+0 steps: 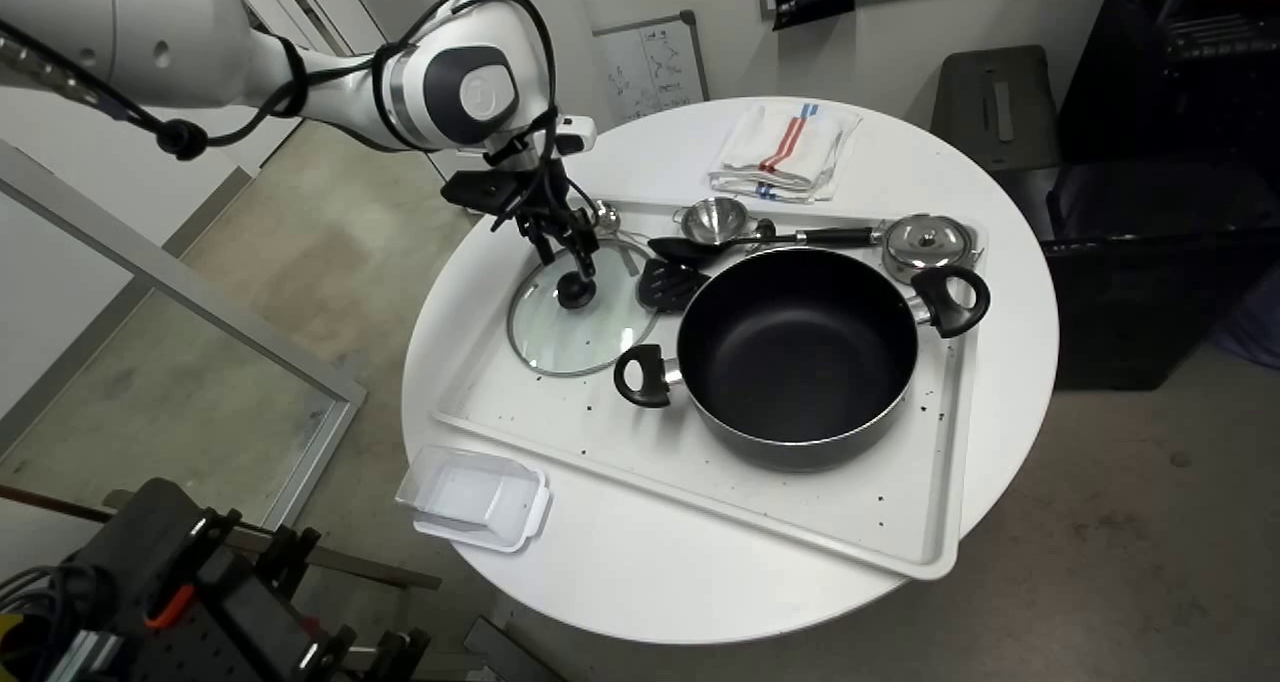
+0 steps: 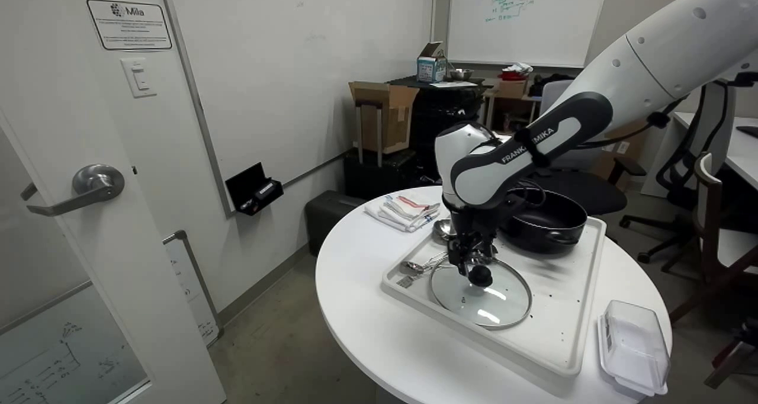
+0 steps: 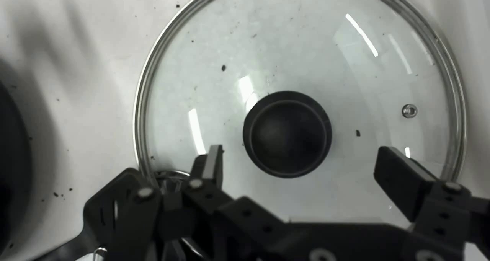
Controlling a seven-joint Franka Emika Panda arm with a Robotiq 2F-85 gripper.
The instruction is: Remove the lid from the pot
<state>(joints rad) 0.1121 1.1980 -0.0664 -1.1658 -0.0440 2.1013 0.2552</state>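
The round glass lid [image 1: 545,332] lies flat on the tray beside the pot, also seen in an exterior view [image 2: 503,312]. Its dark round knob [image 3: 287,134] points up. The black pot [image 1: 800,362] stands uncovered on the tray with its dark interior showing; it also shows in an exterior view [image 2: 548,217] and at the left edge of the wrist view [image 3: 11,150]. My gripper [image 3: 298,152] is open and empty, pointing down over the lid [image 3: 237,50]. The knob lies between and slightly ahead of the fingers in the wrist view, apart from both. Exact height above it is unclear.
A white tray [image 1: 700,497] holds the lid, pot, a black slotted spatula [image 1: 668,284], a black spoon [image 1: 685,250], a metal strainer [image 1: 712,220] and a small metal lidded pot [image 1: 925,244]. Folded towels [image 1: 780,152] and a clear plastic container [image 1: 480,497] sit on the table.
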